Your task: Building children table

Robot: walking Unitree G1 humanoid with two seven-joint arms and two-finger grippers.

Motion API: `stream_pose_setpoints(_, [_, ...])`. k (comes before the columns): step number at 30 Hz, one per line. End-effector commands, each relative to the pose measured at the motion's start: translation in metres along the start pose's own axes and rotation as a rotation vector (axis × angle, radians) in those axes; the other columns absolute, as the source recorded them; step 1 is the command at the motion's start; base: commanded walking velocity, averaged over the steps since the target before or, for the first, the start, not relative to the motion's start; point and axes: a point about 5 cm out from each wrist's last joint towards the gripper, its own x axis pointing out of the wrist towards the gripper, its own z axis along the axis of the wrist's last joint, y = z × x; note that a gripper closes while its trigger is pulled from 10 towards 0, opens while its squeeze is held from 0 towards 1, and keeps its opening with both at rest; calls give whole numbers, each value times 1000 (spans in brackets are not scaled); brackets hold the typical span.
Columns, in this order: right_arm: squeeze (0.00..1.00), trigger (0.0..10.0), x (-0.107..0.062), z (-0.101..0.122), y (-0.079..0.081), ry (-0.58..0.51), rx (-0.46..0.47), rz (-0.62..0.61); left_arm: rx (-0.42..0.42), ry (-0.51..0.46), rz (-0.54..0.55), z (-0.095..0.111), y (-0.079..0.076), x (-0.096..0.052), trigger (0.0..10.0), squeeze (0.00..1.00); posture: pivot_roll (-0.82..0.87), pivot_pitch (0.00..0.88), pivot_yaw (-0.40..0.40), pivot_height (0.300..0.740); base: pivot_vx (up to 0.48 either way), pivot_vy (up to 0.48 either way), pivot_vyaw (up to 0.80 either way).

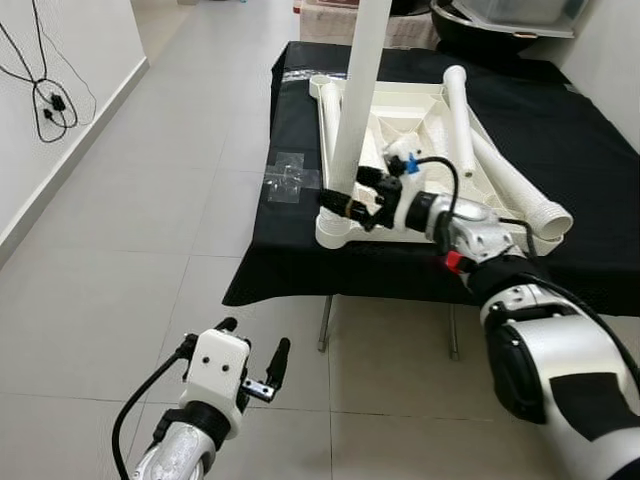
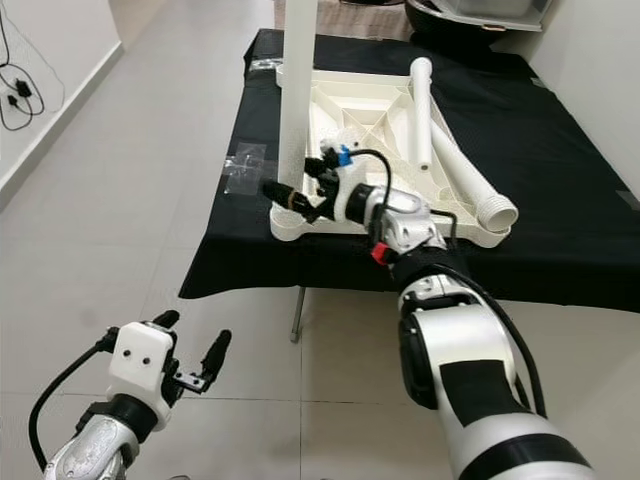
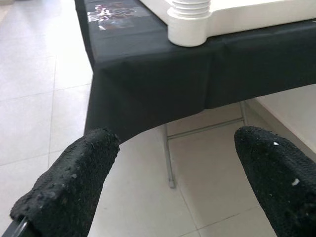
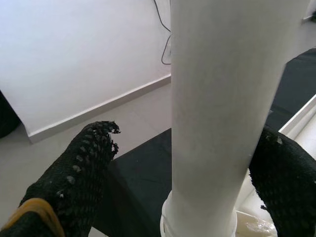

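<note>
An upturned white plastic table top lies on a black-draped table. One white leg stands upright in its near left corner socket. Other white legs lie loose across the top. My right gripper reaches in from the right and straddles the base of the upright leg, open, with a visible gap on one side. My left gripper hangs low over the floor in front of the table, open and holding nothing.
Clear tape is stuck on the cloth at the table's left edge. A dark tub and boxes stand behind the table. A white wall with hanging cables runs along the left. Grey floor tiles stretch open to the left.
</note>
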Motion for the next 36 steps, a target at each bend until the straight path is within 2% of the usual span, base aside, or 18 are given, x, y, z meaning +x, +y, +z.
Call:
stream_pose_setpoints(1, [0,10000,2,1,-1,-5,-1,-29,9,8,-4,0,-1,-3,10000,0,171,150,-119,740,0,0,0])
stream_pose_setpoints(8, [0,10000,8,1,4,-2,-9,-33,12,9,-3,0,-2,-4,10000,0,169,151,-120,740,0,0,0])
stream_pose_setpoints(18, [0,10000,18,14,2,-39,-4,-163,8,11,-1,1,-3,-4,10000,0,167,160,-128,740,0,0,0])
stream_pose_setpoints(36, [0,10000,29,21,10,-72,18,-177,10,11,0,1,-3,-4,10000,0,165,166,-128,740,0,0,0])
